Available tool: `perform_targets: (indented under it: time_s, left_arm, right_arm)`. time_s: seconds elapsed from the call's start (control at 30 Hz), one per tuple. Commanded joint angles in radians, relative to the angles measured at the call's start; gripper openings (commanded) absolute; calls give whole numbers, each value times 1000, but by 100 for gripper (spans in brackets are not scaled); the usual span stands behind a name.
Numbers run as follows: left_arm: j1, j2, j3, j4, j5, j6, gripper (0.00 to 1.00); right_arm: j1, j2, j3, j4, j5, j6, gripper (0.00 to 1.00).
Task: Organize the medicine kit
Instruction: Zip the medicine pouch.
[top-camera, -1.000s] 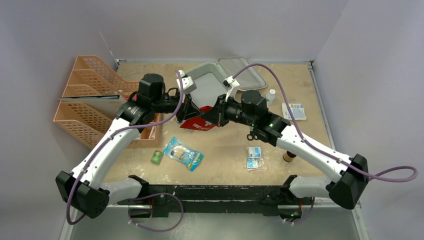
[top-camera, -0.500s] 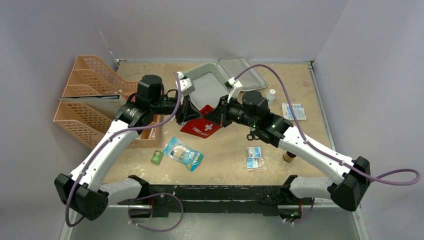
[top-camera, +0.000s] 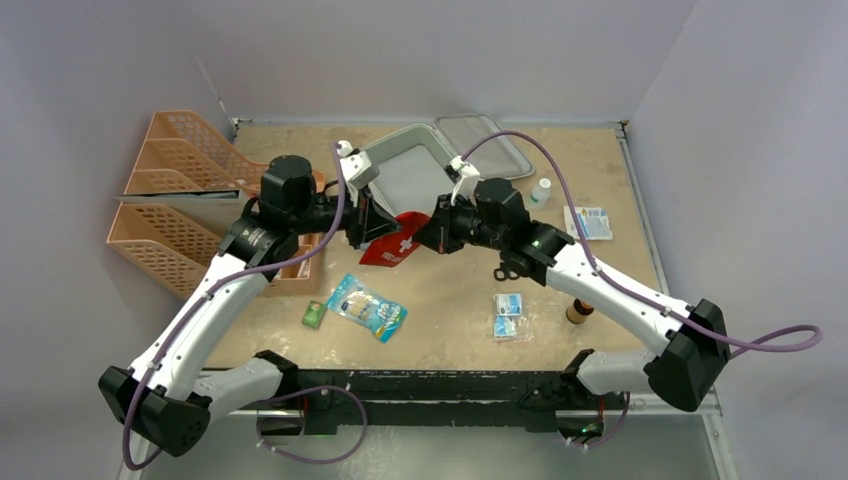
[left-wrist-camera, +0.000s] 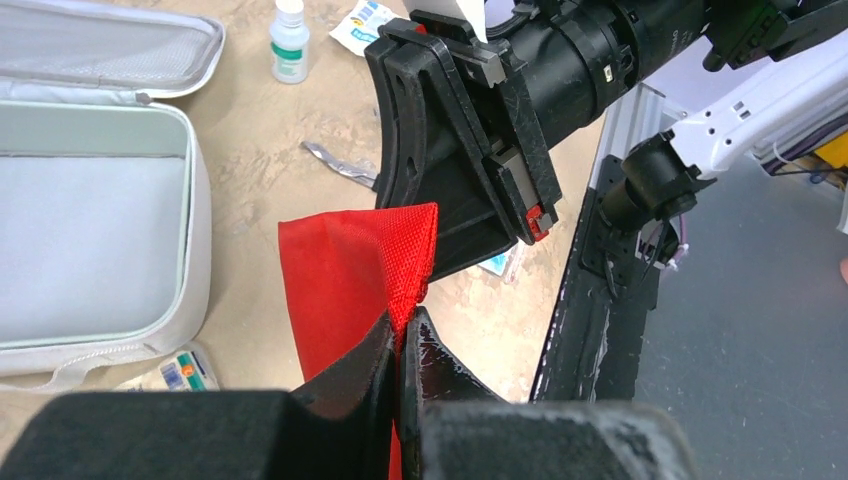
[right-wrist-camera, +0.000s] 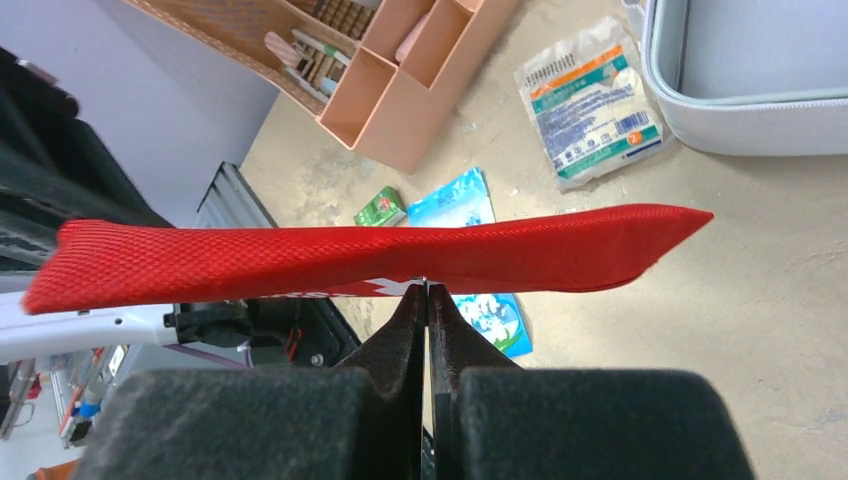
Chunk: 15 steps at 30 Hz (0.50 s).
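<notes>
The medicine kit (top-camera: 405, 178) lies open at the back centre, its base empty and its lid (top-camera: 487, 142) flat to the right. It also shows in the left wrist view (left-wrist-camera: 90, 230) and the right wrist view (right-wrist-camera: 750, 90). Both grippers hold the flat red pouch (top-camera: 395, 243) with a white cross in the air, just in front of the kit. My left gripper (left-wrist-camera: 405, 325) is shut on the pouch's edge (left-wrist-camera: 345, 265). My right gripper (right-wrist-camera: 427, 290) is shut on the lower edge of the pouch (right-wrist-camera: 350, 250), from the opposite side.
Orange mesh trays (top-camera: 190, 200) stand at the left. A blue packet (top-camera: 367, 307) and a small green box (top-camera: 314, 315) lie front left. Small packets (top-camera: 510, 315) and a brown bottle (top-camera: 577, 312) lie front right. A white bottle (top-camera: 541, 192) and a sachet (top-camera: 588, 222) lie at the right.
The right gripper has moved down a little, with the red pouch between both grippers. The pouch has turned more edge-on, and the left gripper has barely moved.
</notes>
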Motion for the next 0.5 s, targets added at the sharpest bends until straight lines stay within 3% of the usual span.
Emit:
perform_targets:
  time_s: [0.0,0.33,0.47]
  left_arm:
    - [2,-44,-2,85,-36,-57,0]
    - [6,-69,56,24,-137,-121,0]
    - [7,-67,83,24,-117,-181,0]
  right_arm:
    - [-26,15,-10,-32,1,14,0]
    - [-130,4,-91,-14,-12,52,0]
    - [-145,8,-108,5,-22,57,0]
